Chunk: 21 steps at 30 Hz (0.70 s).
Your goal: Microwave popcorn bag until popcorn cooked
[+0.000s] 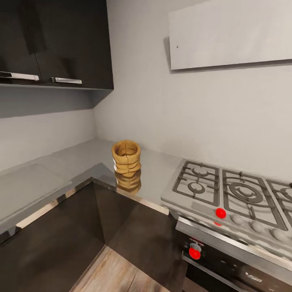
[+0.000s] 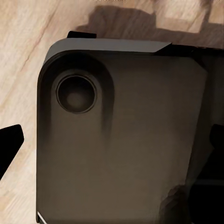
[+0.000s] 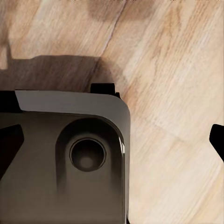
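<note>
The popcorn bag (image 1: 126, 157), a mustard-tan sack with a rolled rim, stands upright near the inner corner of the grey L-shaped countertop (image 1: 44, 180), mirrored in its shiny surface. Any popcorn in it is hidden below the rim. The microwave is out of view. In the left wrist view my left gripper (image 2: 113, 140) is open, its black fingertips (image 2: 9, 142) far apart over my own dark base (image 2: 121, 154). In the right wrist view my right gripper (image 3: 113, 140) is open too, hanging over the base (image 3: 60, 158) and the wooden floor (image 3: 172, 93).
A steel gas hob (image 1: 231, 192) with red knobs sits right of the bag, above a black-fronted oven (image 1: 227, 269). Dark wall cabinets (image 1: 56, 40) hang at the upper left, and a pale panel (image 1: 231, 32) hangs over the hob. Dark base cabinets (image 1: 121, 227) enclose a wedge of wooden floor (image 1: 121, 273).
</note>
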Motion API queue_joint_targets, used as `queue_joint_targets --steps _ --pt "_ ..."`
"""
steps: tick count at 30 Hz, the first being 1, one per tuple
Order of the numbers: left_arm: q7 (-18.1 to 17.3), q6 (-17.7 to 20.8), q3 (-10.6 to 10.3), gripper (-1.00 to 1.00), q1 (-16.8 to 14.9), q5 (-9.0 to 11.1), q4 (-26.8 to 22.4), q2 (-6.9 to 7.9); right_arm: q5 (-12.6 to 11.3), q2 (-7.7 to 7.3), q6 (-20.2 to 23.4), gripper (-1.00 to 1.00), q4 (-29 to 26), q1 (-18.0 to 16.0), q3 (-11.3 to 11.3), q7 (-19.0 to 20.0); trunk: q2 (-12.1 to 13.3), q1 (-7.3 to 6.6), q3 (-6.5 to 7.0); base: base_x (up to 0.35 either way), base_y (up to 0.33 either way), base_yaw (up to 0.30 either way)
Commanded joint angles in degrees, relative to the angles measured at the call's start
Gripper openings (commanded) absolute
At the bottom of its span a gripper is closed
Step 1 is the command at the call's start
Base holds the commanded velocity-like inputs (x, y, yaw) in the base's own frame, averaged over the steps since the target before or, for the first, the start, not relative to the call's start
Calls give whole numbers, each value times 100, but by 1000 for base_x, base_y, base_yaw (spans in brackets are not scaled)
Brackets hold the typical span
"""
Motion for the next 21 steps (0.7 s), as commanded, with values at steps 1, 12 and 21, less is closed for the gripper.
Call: queue_joint_targets --steps 1,12,21 --pt "2 -14 13 100 -2 42 -1 -4 33 -5 -33 100 18 -7 -49 13 -3 0 -5 12 6 0" --pt "75 -23 22 100 -2 50 3 -12 33 -5 -33 100 18 -3 -49 13 -3 0 -5 1 1 0" --pt "159 -23 22 100 -2 50 3 -21 33 -2 -33 100 18 -6 -49 13 278 -154 120 0 0 0"
